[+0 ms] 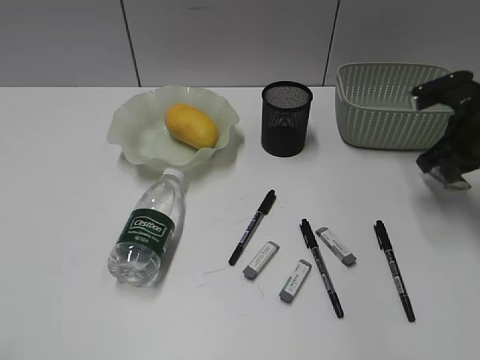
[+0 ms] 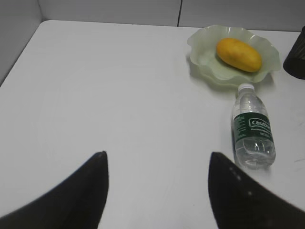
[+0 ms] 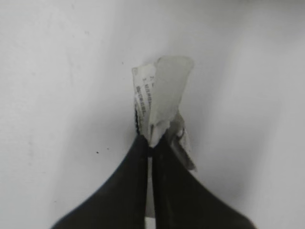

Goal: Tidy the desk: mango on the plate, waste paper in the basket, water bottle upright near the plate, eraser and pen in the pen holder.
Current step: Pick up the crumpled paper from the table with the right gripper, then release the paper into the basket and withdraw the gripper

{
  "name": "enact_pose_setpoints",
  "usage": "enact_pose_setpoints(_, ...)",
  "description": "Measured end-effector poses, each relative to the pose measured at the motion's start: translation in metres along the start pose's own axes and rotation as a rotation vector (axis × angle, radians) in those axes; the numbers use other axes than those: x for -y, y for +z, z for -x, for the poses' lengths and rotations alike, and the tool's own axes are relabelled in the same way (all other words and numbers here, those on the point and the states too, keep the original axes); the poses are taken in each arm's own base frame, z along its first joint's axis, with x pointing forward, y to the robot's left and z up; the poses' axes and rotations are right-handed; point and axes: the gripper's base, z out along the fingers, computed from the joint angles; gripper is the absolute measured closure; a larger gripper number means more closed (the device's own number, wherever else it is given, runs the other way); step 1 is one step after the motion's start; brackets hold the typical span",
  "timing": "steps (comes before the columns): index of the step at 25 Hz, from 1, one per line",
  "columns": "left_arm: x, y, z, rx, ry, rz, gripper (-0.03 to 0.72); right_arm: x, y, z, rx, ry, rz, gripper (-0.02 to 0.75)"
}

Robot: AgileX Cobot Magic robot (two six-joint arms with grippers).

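The right gripper (image 3: 150, 143) pinches the waste paper (image 3: 159, 98) by one thin corner just near of the basket (image 1: 379, 105) at far right – it could slip out short of the rim – while the left gripper (image 2: 157, 191) hangs wide open.

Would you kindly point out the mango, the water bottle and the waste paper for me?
mango (image 1: 191, 124), exterior view, middle of the fruit.
water bottle (image 1: 147, 226), exterior view, green label.
waste paper (image 3: 159, 95), right wrist view, scrap above the fingertips.
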Motion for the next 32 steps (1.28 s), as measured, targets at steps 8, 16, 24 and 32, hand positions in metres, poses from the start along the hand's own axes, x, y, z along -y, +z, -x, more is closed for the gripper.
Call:
enact_pose_setpoints(8, 0.0, 0.0, 0.0, 0.0, 0.0, 0.0, 0.201, 0.012, -0.113, 0.019, 0.427, 0.088, -0.017, 0.725)
enact_pose_setpoints(16, 0.0, 0.0, 0.0, 0.0, 0.0, 0.0, 0.201, 0.021, -0.075, 0.065, 0.599, 0.1, -0.048, 0.674)
enact_pose_setpoints(24, 0.0, 0.0, 0.0, 0.0, 0.0, 0.0, 0.201, 0.03, -0.085, 0.087, 0.524, 0.131, -0.019, 0.141)
enact_pose_setpoints(32, 0.0, 0.0, 0.0, 0.0, 0.0, 0.0, 0.201, 0.009, -0.155, -0.009, 0.424, 0.156, 0.026, 0.21)
